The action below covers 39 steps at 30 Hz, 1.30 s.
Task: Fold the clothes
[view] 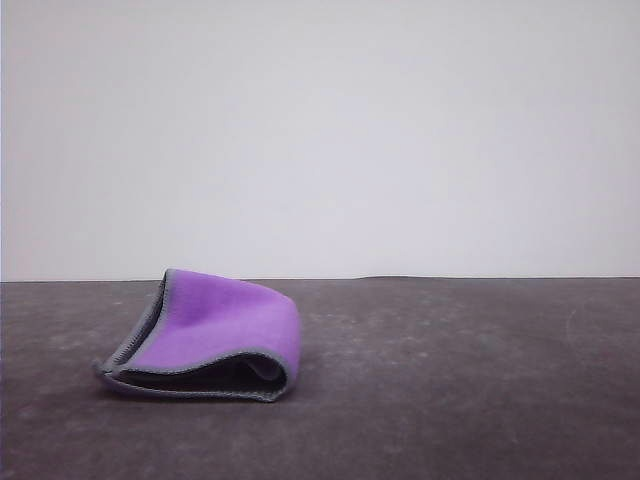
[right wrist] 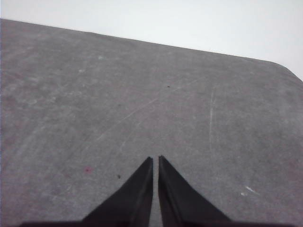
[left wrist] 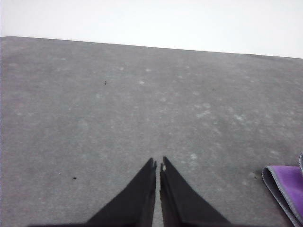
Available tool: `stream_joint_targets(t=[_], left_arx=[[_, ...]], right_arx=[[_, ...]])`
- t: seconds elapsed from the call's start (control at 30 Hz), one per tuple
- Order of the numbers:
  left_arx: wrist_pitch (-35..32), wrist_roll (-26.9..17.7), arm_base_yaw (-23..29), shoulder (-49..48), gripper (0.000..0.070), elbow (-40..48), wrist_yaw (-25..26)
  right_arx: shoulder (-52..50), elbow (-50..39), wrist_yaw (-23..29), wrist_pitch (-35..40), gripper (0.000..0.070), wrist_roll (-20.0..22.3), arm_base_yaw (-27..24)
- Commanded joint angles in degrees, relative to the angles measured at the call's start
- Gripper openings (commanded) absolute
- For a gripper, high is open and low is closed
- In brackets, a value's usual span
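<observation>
Here, folded purple cloth (view: 225, 325) on grey table (view: 450, 380); both grippers closed, empty.

Purple cloth (view: 225, 325), grey-edged; dark grey table (view: 450, 380).

No lettering, label, brand, number or sign can be read anywhere here.
</observation>
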State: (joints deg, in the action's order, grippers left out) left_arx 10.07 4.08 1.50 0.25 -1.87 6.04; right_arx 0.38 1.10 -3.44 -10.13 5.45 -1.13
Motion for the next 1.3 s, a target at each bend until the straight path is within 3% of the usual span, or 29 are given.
stream_joint_targets(t=[0.0,1.27], left_arx=[[0.42,-0.11,0.02,-0.02,0.0,1.11,-0.26],[0.42,-0.11,0.02,-0.02,0.0,1.09,-0.26]], right_arx=[[-0.17,-0.42,0.07,0.04,0.0016,-0.98,0.04],[-0.17,-0.39,0.48,1.14,0.0016,-2.03,0.02]])
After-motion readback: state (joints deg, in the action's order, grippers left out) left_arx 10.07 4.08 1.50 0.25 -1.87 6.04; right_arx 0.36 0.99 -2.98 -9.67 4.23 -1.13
